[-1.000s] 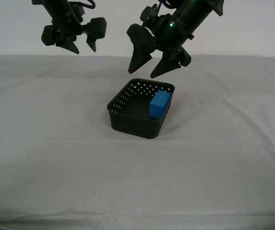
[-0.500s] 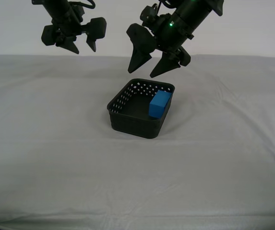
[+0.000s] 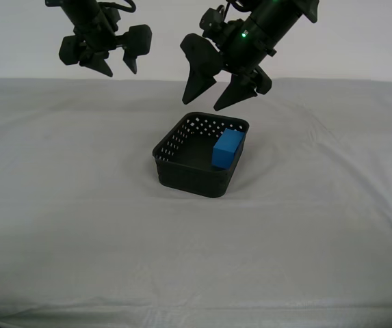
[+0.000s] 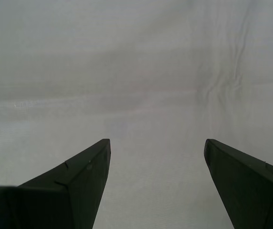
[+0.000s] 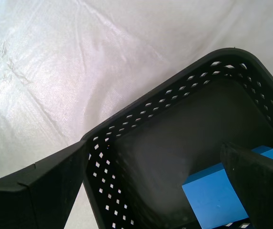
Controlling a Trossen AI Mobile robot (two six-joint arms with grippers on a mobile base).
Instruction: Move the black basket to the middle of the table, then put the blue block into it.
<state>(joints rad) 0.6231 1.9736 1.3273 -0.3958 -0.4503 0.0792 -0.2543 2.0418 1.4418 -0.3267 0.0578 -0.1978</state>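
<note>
Both grippers hang above the table (image 3: 59, 225), jaws spread and holding nothing. My first gripper (image 3: 217, 92) hovers just over the basket (image 3: 199, 156), and its wrist view looks straight into the basket (image 5: 141, 157). The block (image 3: 227, 149) leans inside, against the wall on the exterior view's right. My second gripper (image 3: 113, 60) sees only cloth. Nothing has moved over the last second, so the task looks complete

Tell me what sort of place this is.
Probably a lab or test bench: a table draped in wrinkled grey-white cloth, a bare pale wall behind, and only a small perforated black plastic basket holding a bright blue rectangular block.
</note>
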